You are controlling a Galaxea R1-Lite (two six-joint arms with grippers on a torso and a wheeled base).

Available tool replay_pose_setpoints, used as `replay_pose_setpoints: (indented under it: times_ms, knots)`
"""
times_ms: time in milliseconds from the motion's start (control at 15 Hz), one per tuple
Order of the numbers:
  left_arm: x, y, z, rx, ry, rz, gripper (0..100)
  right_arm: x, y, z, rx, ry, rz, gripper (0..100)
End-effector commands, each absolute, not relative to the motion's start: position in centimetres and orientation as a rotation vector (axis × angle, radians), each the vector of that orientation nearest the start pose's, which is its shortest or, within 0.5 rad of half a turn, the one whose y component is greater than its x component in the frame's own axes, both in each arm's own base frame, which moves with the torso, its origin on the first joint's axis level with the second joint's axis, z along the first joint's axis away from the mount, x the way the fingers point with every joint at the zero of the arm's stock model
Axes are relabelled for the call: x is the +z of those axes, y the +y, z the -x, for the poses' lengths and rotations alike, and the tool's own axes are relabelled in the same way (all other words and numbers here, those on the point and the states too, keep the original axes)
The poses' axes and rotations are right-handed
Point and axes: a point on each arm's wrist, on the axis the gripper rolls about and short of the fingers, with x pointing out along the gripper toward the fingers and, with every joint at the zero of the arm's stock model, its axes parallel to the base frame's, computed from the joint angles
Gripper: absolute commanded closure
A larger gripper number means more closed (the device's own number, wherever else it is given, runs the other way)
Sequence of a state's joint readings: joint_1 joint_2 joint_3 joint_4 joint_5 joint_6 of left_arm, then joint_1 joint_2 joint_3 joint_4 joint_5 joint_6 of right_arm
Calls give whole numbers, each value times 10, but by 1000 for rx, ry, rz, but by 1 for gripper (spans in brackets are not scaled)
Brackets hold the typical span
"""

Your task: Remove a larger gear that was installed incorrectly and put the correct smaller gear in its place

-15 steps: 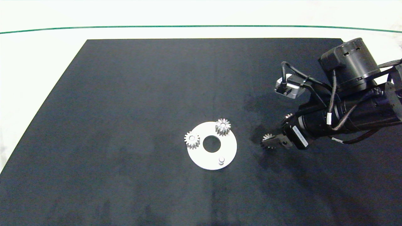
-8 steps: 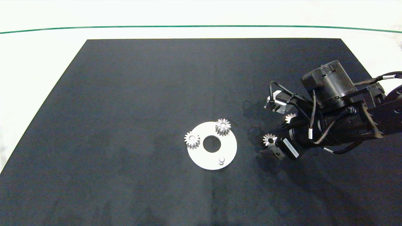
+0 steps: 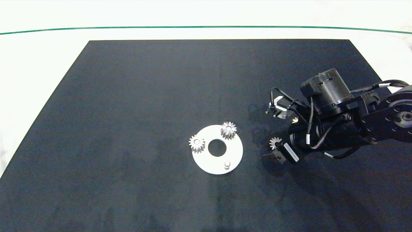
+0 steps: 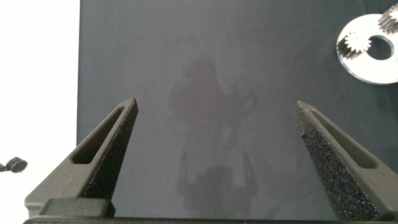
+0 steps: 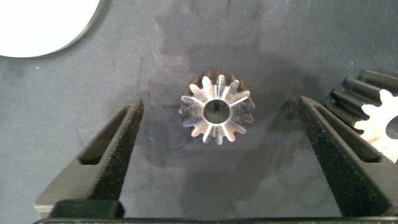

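The smaller gear (image 5: 217,109), silver with slanted pointed teeth and a small central hole, lies flat on the black mat (image 3: 145,96), right of the white disc (image 3: 206,161). My right gripper (image 5: 219,104) is open and low over it, one finger on each side and neither touching. In the head view the smaller gear (image 3: 275,142) peeks out at the tip of the right gripper (image 3: 274,147). The larger gear (image 5: 379,106) lies just outside one right finger, and the arm mostly hides it in the head view. My left gripper (image 4: 216,106) hangs open over bare mat.
The white disc carries two straight-toothed gears (image 3: 228,130) (image 3: 197,143), a central hole and a bare peg (image 3: 227,165). The disc (image 4: 370,56) also shows far off in the left wrist view. White table (image 3: 38,64) surrounds the mat.
The right arm has come lower and slightly left, bringing its open fingers down around the smaller gear. The gear and the disc have not moved.
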State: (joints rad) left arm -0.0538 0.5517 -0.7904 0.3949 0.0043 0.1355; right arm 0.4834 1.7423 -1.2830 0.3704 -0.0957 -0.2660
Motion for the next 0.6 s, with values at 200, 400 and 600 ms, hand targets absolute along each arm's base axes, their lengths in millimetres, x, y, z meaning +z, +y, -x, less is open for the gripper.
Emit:
replay_pose_setpoints:
  times_ms: [200, 400, 600]
  knots:
    - [254, 0, 3, -60, 157, -141, 0, 207, 143, -278, 457, 761, 502, 12]
    - [254, 0, 3, -60, 156, -141, 0, 206, 143, -278, 453, 763, 503, 18]
    - [254, 0, 4, -60, 153, -141, 0, 205, 142, -278, 444, 765, 512, 24]
